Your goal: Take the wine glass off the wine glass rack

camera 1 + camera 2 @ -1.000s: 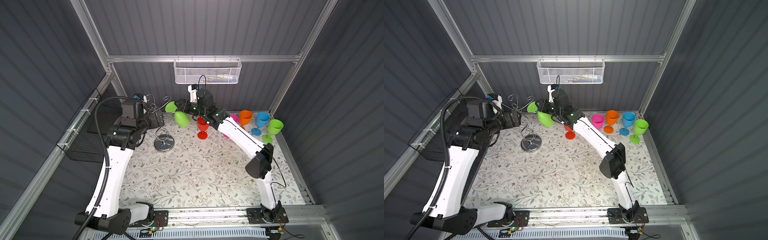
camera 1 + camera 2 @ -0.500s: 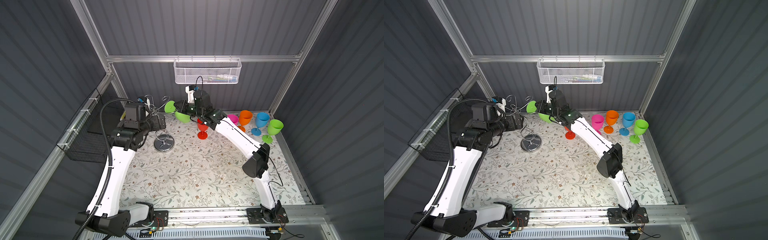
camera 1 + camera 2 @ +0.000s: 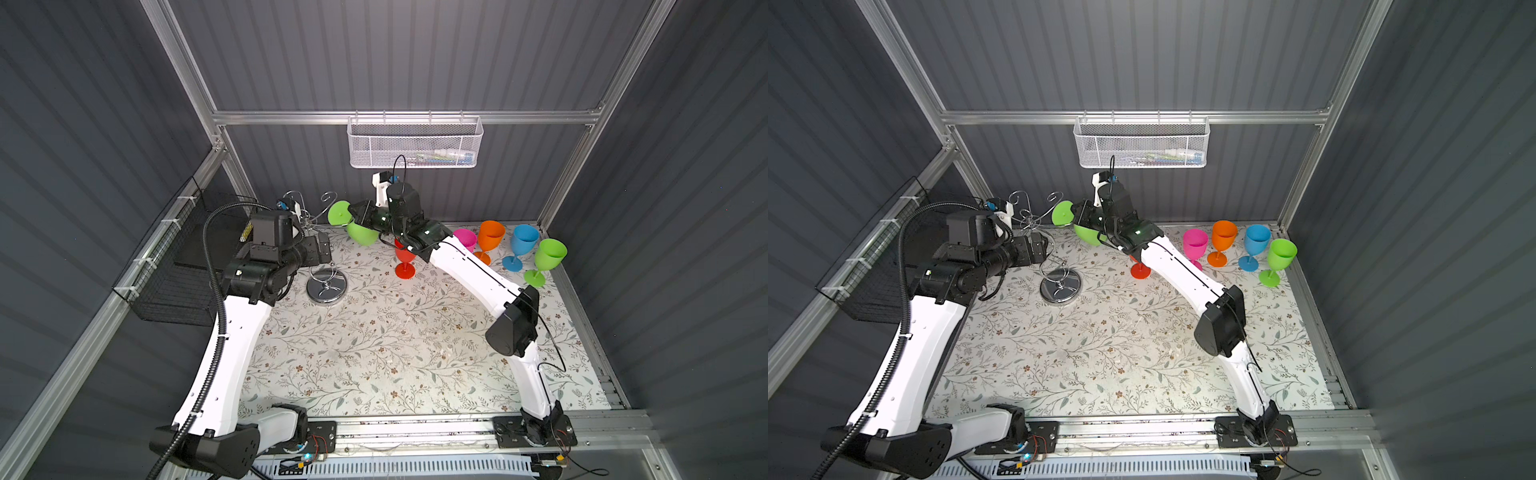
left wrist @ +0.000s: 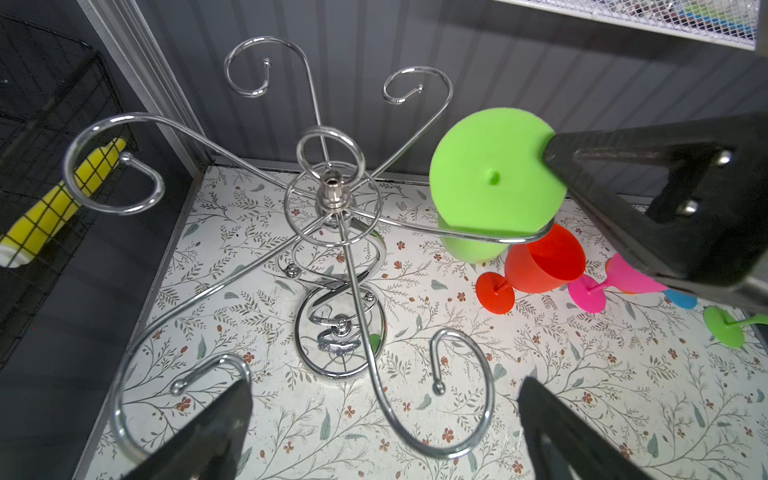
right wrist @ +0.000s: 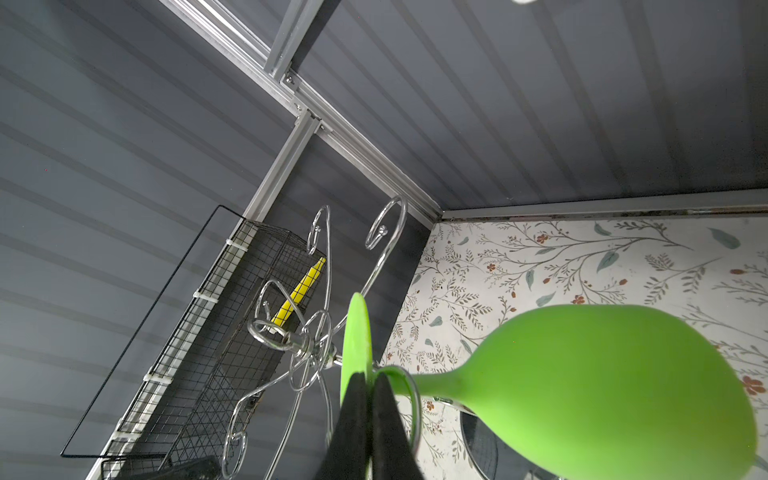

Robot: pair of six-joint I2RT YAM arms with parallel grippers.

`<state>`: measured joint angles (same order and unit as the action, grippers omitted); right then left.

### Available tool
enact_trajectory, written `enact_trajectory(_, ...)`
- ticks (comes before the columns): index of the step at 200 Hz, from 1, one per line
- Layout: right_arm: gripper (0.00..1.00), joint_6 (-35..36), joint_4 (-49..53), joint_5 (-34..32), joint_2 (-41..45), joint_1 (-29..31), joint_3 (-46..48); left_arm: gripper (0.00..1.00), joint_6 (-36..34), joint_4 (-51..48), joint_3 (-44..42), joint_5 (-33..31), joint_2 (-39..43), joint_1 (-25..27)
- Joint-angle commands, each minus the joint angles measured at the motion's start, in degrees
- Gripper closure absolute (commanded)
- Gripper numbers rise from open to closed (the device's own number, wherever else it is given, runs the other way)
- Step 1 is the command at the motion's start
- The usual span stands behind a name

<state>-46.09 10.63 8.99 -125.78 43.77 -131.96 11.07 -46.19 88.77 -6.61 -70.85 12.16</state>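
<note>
The chrome wine glass rack (image 3: pixel 327 286) (image 3: pixel 1061 286) stands at the back left. A green wine glass (image 3: pixel 362 235) (image 3: pixel 1086 237) hangs bowl-down from one of its scroll arms. My right gripper (image 3: pixel 353 214) (image 5: pixel 370 376) is shut on the rim of the glass's round foot (image 4: pixel 494 174), with the stem still inside the wire loop. In the right wrist view the bowl (image 5: pixel 602 386) fills the foreground. My left gripper (image 3: pixel 322 253) (image 4: pixel 384 386) is open beside the rack's top (image 4: pixel 330 195), touching nothing.
Upright glasses stand along the back: red (image 3: pixel 405 257), pink (image 3: pixel 464 239), orange (image 3: pixel 490 237), blue (image 3: pixel 524 241), green (image 3: pixel 549 253). A white mesh basket (image 3: pixel 413 143) hangs on the back wall. A black wire basket (image 3: pixel 183 266) holding a yellow item is on the left wall.
My right gripper stayed at the hanging glass's foot and barely moved. The left arm shifted slightly toward the rack and stayed open.
</note>
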Motion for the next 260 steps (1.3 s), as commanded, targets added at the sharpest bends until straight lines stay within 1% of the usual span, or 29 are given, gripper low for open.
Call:
enact_trajectory(1, 1.0, 0.0, -5.6, -0.6, 4.3, 0.7, 1.5, 0.0, -0.6, 0.4, -0.9, -0.9, 0.8, -0.4)
enact_trajectory(47, 1.0, -4.2, -8.7, -1.6, 5.5, 0.7, 3.3, 0.0, -0.3, 0.5, -1.2, -0.9, 0.7, -0.4)
enact_trajectory(114, 1.0, -14.0, -15.3, -4.7, 7.9, 0.6, 9.8, 0.0, -0.2, 0.6, -1.6, -0.9, 1.0, -0.4)
enact_trajectory(144, 1.0, -13.5, -13.9, -5.4, 8.6, 0.7, 9.4, 0.0, -0.2, 0.6, -1.5, -0.9, 1.0, -0.4)
enact_trajectory(191, 1.0, -16.8, -15.4, -6.2, 9.1, 0.6, 9.9, 0.0, -0.1, 0.6, -1.6, -0.8, 1.1, -0.4)
enact_trajectory(217, 1.0, -16.4, -14.7, -7.1, 9.5, 0.7, 9.6, 0.0, -0.1, 0.5, -1.9, -0.9, 1.5, -0.3)
enact_trajectory(260, 1.0, -16.0, -14.8, -8.0, 11.0, 0.7, 12.2, 0.0, -0.1, 0.4, -1.9, -1.1, 1.4, -0.4)
